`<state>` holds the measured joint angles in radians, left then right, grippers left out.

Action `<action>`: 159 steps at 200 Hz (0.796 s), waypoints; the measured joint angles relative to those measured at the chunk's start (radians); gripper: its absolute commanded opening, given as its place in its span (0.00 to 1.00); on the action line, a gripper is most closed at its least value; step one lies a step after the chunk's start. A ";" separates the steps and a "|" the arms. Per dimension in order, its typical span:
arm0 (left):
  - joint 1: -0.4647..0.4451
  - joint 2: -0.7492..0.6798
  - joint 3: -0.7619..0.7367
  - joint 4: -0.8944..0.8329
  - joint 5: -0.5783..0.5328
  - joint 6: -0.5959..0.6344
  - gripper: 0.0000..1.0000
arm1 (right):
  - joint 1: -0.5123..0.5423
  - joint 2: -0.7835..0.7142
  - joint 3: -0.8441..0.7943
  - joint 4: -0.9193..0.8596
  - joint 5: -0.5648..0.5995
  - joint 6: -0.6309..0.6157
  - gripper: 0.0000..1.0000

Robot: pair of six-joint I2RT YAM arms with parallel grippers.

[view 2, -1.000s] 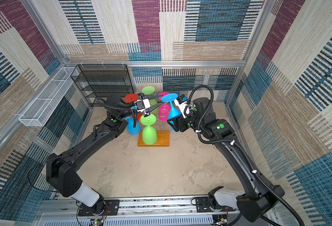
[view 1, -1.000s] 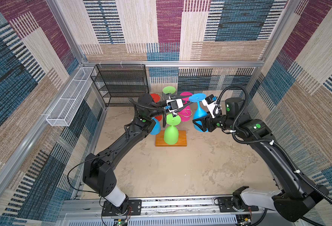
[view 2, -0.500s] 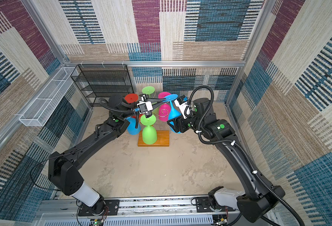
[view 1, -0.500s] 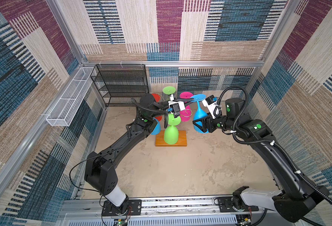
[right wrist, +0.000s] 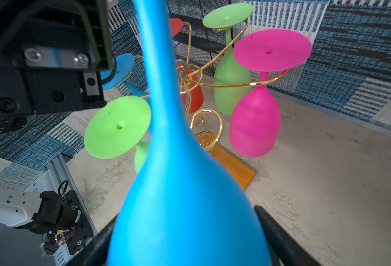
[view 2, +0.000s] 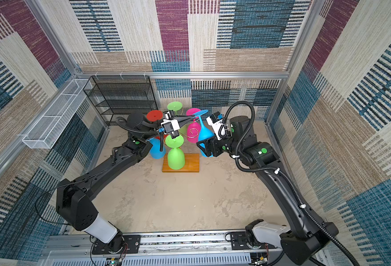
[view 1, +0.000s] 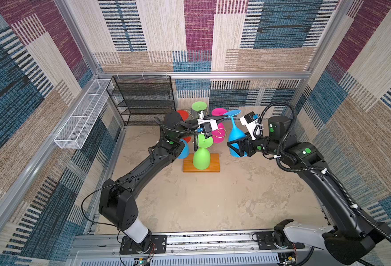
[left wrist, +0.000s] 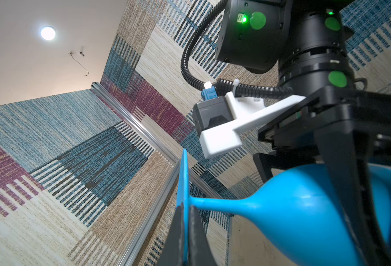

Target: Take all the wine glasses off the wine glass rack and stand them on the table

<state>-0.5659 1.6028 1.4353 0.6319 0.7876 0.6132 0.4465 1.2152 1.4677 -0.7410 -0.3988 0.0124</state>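
A blue wine glass (view 1: 235, 135) (view 2: 203, 133) hangs upside down to the right of the wine glass rack (view 1: 213, 166) (view 2: 192, 165), clear of its gold scroll arms (right wrist: 207, 119). My left gripper (view 1: 224, 116) (left wrist: 185, 210) reaches across the rack top and is shut on the edge of the glass's flat foot (left wrist: 183, 175). My right gripper (view 1: 232, 148) (right wrist: 185, 232) stands open astride the blue bowl (right wrist: 185, 207), with a thin gap beside one finger (right wrist: 273, 232).
Green (view 1: 201, 159), pink (view 1: 220, 135), red (view 1: 182, 114), another green (view 1: 199, 107) and another blue (view 1: 183, 150) glass still hang on the rack. A black mesh shelf unit (view 1: 143, 99) stands at the back left, and a white wire basket (view 1: 81, 124) is on the left wall.
My left gripper has closed on the blue glass's foot. My right gripper's jaws have widened around the bowl.
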 measured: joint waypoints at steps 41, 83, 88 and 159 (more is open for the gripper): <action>-0.001 -0.050 -0.050 -0.003 -0.064 -0.048 0.00 | 0.001 -0.017 0.003 0.057 -0.021 0.051 1.00; -0.004 -0.122 -0.102 -0.048 -0.171 -0.173 0.00 | -0.002 -0.085 0.003 0.157 -0.016 0.118 0.99; -0.004 -0.132 -0.104 -0.063 -0.189 -0.195 0.00 | -0.004 -0.095 0.003 0.169 -0.010 0.126 1.00; 0.001 -0.237 -0.103 -0.307 -0.438 -0.558 0.00 | -0.217 -0.224 -0.093 0.312 -0.028 0.269 0.78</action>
<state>-0.5648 1.3659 1.3319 0.3252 0.3492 0.0551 0.2291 0.9913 1.3746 -0.4286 -0.4271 0.2817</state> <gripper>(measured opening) 0.060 0.801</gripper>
